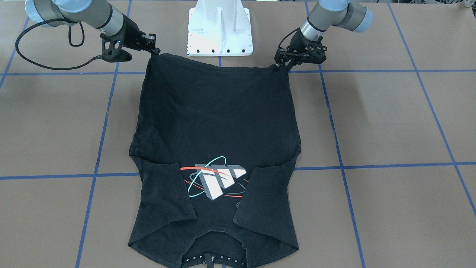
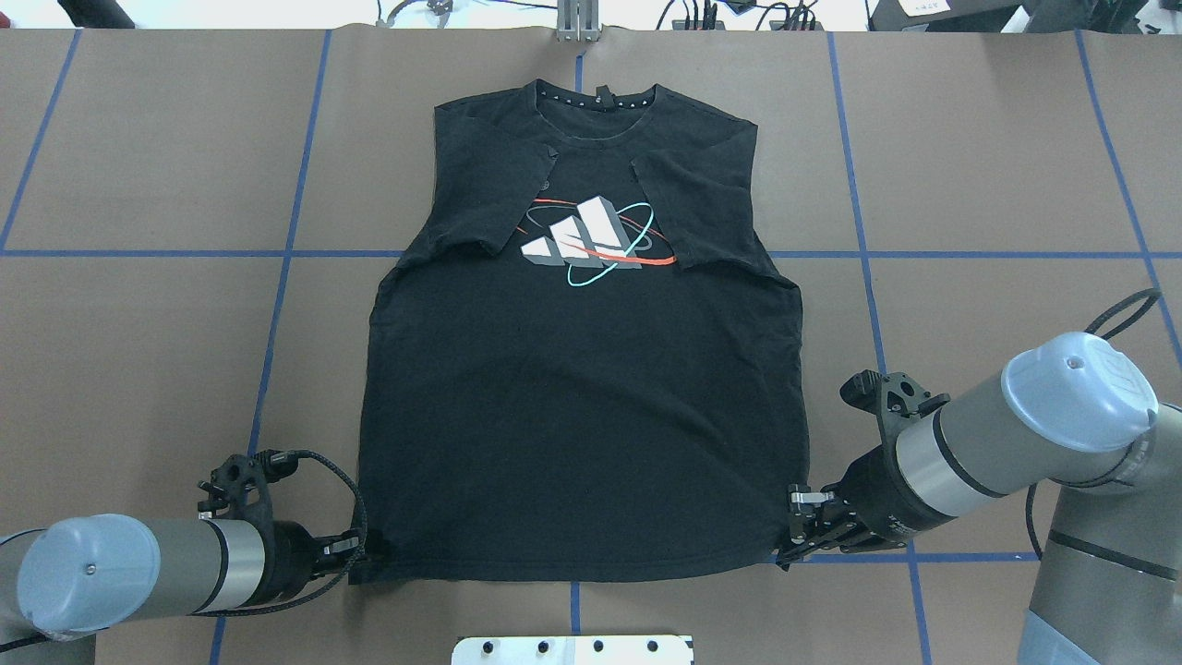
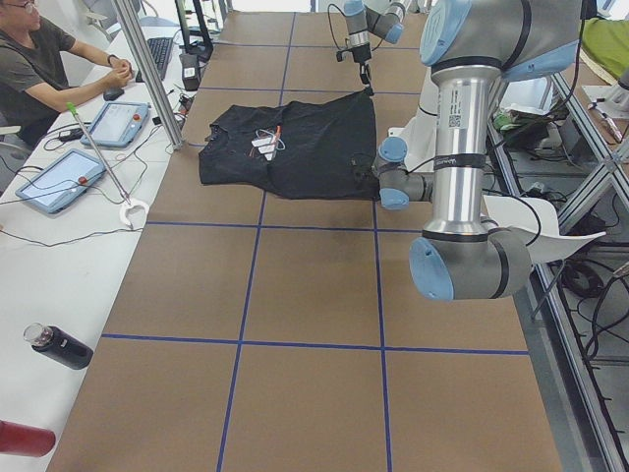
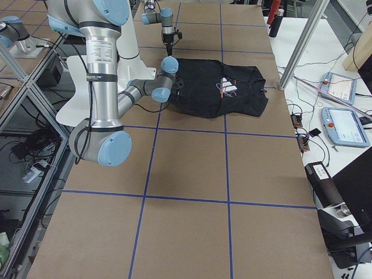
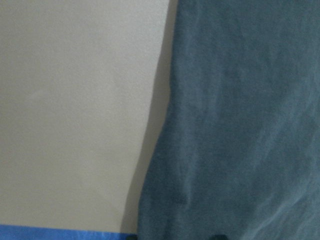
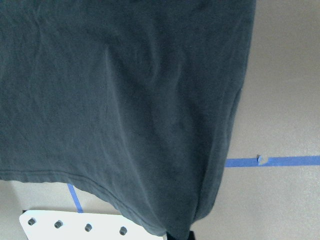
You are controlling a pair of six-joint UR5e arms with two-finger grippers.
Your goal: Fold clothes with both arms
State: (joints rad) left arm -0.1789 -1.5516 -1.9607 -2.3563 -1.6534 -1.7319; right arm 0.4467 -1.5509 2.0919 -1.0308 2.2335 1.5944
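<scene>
tabletop: brown, marked into large squares by blue tape lines.
t-shirt: black, spread out midway between the tabletop's left and right ends, print side up; the neck points to the edge opposite the robot and the hem to the robot's edge. the hem runs between the two grippers, and in the side views that end is raised off the tabletop.
left arm: reaches in low from the robot's-edge left corner toward the hem's left corner.
right arm: reaches in from the robot's-edge right side toward the hem's right corner.
pedestal base: white, bolted, at the middle of the robot's edge, just behind the hem.
sleeves: both folded inward over the chest, each covering an edge of the print.
graphic: white blocks with red and cyan rings, between the sleeves.
left gripper: jaws part open at the hem's left corner.
right gripper: jaws pinching the hem's right corner.
collar: lies flat close to the far edge.
</scene>
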